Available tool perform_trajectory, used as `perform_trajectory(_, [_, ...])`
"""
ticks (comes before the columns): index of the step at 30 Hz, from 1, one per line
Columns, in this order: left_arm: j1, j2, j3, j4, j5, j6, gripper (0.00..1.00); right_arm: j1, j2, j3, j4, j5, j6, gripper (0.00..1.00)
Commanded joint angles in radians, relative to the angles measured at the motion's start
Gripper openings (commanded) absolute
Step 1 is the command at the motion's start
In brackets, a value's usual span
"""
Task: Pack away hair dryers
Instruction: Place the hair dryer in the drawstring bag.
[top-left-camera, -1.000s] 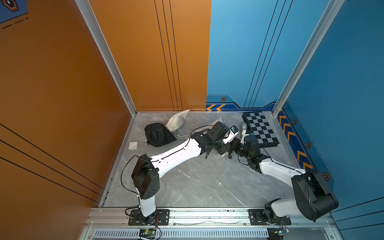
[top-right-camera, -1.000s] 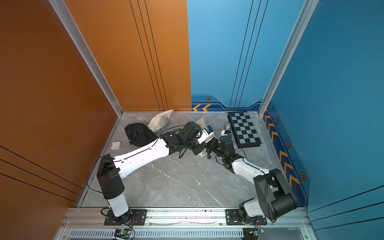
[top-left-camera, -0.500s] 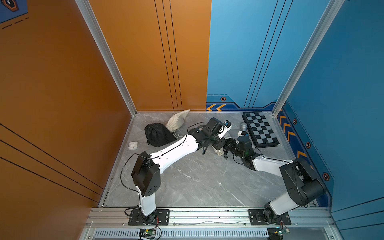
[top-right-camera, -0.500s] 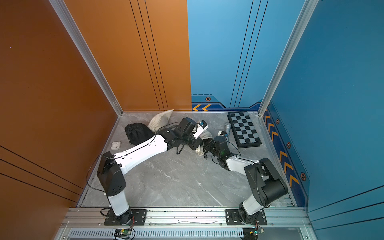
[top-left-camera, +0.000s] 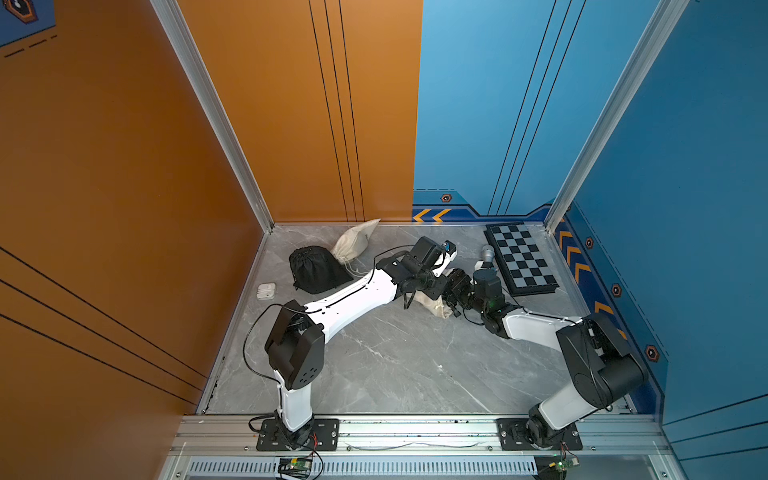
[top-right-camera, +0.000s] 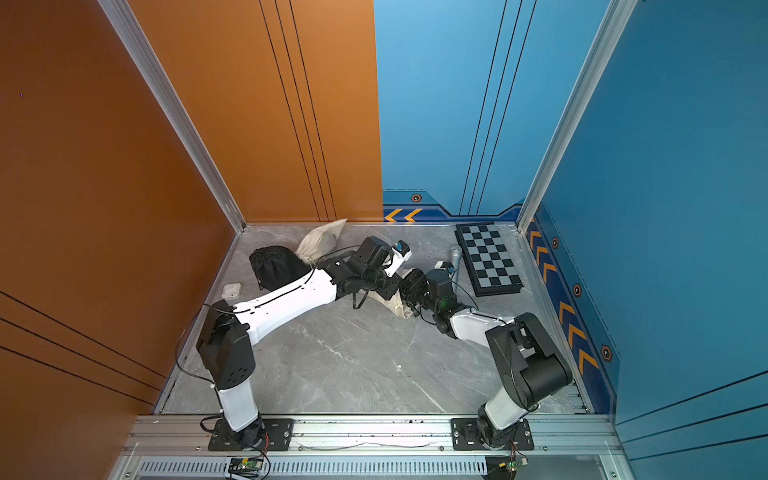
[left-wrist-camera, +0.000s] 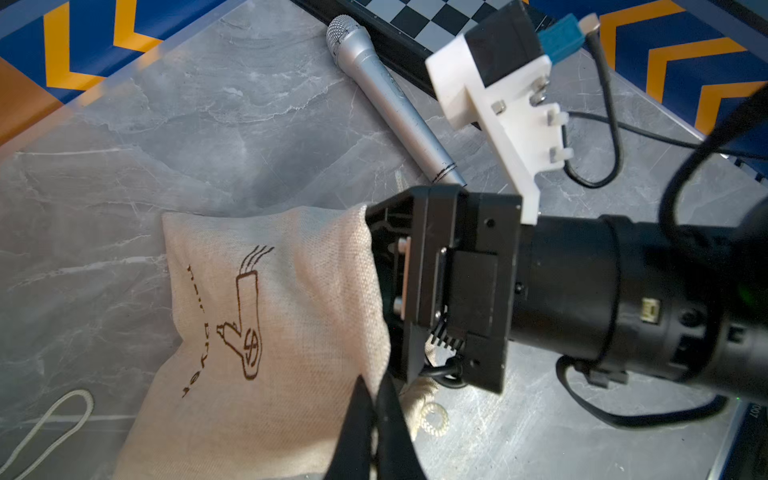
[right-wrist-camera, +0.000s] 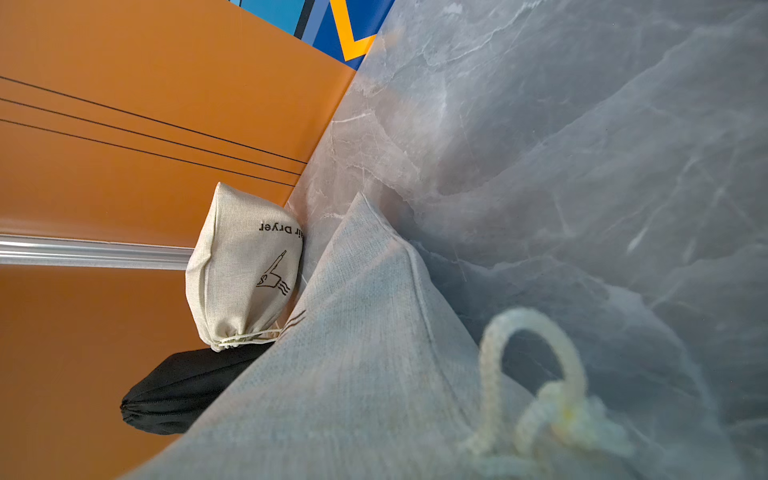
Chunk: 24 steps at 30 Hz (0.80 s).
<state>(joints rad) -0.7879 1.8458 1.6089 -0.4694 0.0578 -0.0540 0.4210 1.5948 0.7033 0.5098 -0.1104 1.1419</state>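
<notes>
Partly inside beige bag (left-wrist-camera: 266, 316), right gripper (left-wrist-camera: 384, 282); hair dryer unseen.

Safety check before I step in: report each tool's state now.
Left tool: shut, pinching the beige bag at its mouth edge.
Right tool: cannot tell; its front is buried in the bag's mouth.

On the marble tabletop (top-left-camera: 395, 365) are laid a black bag (top-left-camera: 313, 270), two cream bags (right-wrist-camera: 245, 270) (right-wrist-camera: 353, 374), a chessboard (top-left-camera: 521, 259), a microphone (left-wrist-camera: 390, 104) and, seemingly, an earbud case (top-left-camera: 266, 290).

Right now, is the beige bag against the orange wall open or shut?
Shut: the beige bag has its neck gathered tight by its drawstring.
</notes>
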Motion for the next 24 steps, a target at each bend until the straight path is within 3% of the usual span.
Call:
perform_trajectory(1, [0.016, 0.013, 0.004, 0.016, 0.007, -0.029, 0.00, 0.012, -0.058, 0.012, -0.086, -0.015, -0.012, 0.85])
perform_trajectory(8, [0.041, 0.009, 0.022, 0.017, -0.022, -0.046, 0.00, 0.024, -0.295, -0.067, -0.300, 0.026, -0.126, 0.90])
perform_trajectory(14, [0.059, 0.013, 0.049, 0.017, -0.018, -0.065, 0.00, 0.044, -0.489, -0.134, -0.447, 0.100, -0.251, 0.86])
perform_trajectory(19, [0.064, 0.015, 0.068, 0.016, 0.002, -0.086, 0.00, 0.042, -0.540, -0.140, -0.547, 0.123, -0.431, 0.82])
perform_trajectory(24, [0.067, 0.010, 0.069, 0.015, 0.012, -0.093, 0.00, 0.042, -0.512, -0.166, -0.485, 0.036, -0.526, 0.76])
